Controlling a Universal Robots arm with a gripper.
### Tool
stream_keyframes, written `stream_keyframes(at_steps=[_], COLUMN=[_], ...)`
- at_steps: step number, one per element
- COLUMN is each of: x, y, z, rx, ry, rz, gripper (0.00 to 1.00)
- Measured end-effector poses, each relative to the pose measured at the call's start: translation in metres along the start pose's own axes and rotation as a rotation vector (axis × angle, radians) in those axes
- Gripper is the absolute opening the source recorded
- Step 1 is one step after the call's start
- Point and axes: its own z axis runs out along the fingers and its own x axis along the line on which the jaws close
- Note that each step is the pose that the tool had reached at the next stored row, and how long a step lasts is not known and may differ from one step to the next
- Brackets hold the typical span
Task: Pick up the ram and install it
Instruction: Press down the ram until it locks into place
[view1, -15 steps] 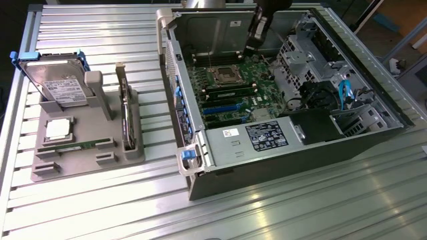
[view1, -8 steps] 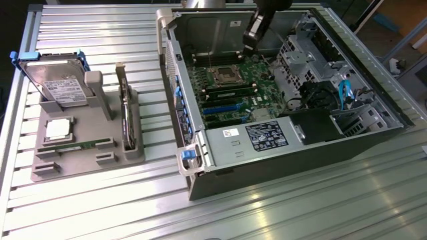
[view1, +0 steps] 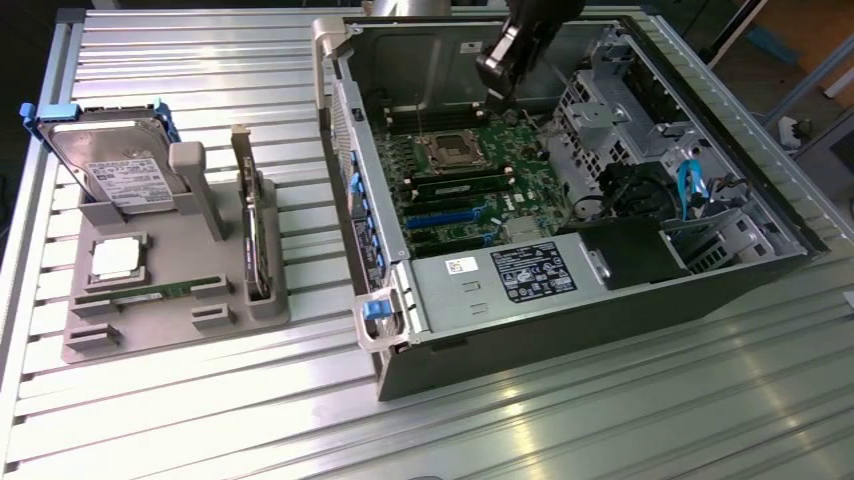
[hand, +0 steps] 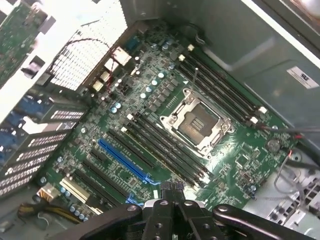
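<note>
- gripper (view1: 499, 88): black, hanging over the far part of the open computer case (view1: 747, 265), above the motherboard (view1: 461, 185); in the wrist view the fingers (hand: 163, 210) sit pressed together with nothing between them, so the jaws are shut and empty.
- ram (view1: 150, 292): a thin green stick lying flat in a slot of the grey parts holder (view1: 174, 335), near the holder's middle, on the exterior view's left and well apart from the gripper.
- ram slots (hand: 167, 152): long dark parallel slots on both sides of the processor socket (hand: 196, 124); one green stick appears seated just near of the socket in the exterior view, though the detail is hard to make out.
- processor socket: open metal frame at the centre of the green board, directly under the wrist camera.
- blue expansion slot (hand: 125, 161): runs alongside black slots, beside the ram slots.
- hard drive (view1: 114, 170): stands upright in a blue bracket at the far end of the holder.
- processor chip (view1: 116, 257): square, silver, lying flat on the holder just near of the drive.
- expansion card (view1: 251, 225): stands on edge along the holder's right side.
- table (view1: 601, 420): ribbed metal surface bearing both the holder and the case.
</note>
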Motion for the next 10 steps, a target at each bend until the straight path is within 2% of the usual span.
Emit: stream_keyframes(at_steps=[10], x=[0.0000], y=[0.0000], z=[0.0003], rx=[0.0046], ry=[-0.0008], rz=[0.199], gripper=[0.11])
